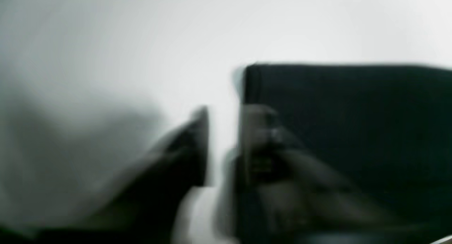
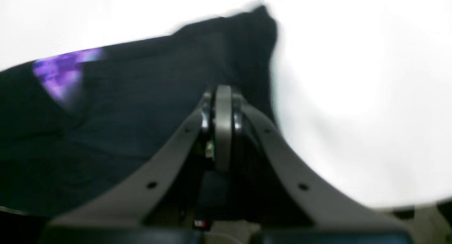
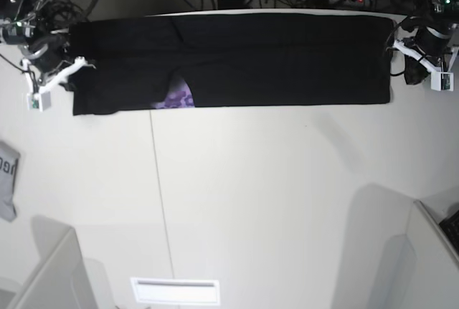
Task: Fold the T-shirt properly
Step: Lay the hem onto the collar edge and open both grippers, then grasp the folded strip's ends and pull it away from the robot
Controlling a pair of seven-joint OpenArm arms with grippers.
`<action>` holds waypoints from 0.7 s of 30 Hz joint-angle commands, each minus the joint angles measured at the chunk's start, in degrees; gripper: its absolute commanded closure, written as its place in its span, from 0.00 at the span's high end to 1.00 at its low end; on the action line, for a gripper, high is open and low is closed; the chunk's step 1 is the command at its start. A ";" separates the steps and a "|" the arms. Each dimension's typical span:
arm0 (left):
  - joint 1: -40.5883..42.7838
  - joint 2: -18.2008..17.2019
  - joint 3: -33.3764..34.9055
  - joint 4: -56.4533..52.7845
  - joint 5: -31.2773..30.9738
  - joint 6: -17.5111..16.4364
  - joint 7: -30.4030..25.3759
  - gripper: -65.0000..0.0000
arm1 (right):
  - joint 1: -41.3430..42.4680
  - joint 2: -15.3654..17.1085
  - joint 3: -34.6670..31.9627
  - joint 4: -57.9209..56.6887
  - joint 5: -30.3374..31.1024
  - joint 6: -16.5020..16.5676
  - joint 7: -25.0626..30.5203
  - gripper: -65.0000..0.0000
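T-shirt (image 3: pixel 272 58) lay as a long black band between my two grippers, purple print (image 3: pixel 176 98) peeking at its near edge. My right gripper (image 3: pixel 72 69) sat at one end, left gripper (image 3: pixel 399 47) at the other. Grey cloth (image 3: pixel 7 180) lay well off, nearer my right.

1. The counter (image 3: pixel 287 201) is white and matte, with a thin seam running down its left half.
2. The T-shirt (image 3: pixel 287 58) lies flat along the far edge as a long black band, a bit of purple print showing at its lower hem.
3. A small grey cloth (image 3: pixel 7 180) with dark lettering lies at the left edge.
4. A white rectangular label (image 3: pixel 175 291) lies near the front edge.
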 commanded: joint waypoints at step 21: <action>-11.66 6.04 9.49 -9.29 19.55 0.06 -1.34 0.00 | 16.33 2.75 -3.25 -27.77 -13.51 0.68 7.86 0.00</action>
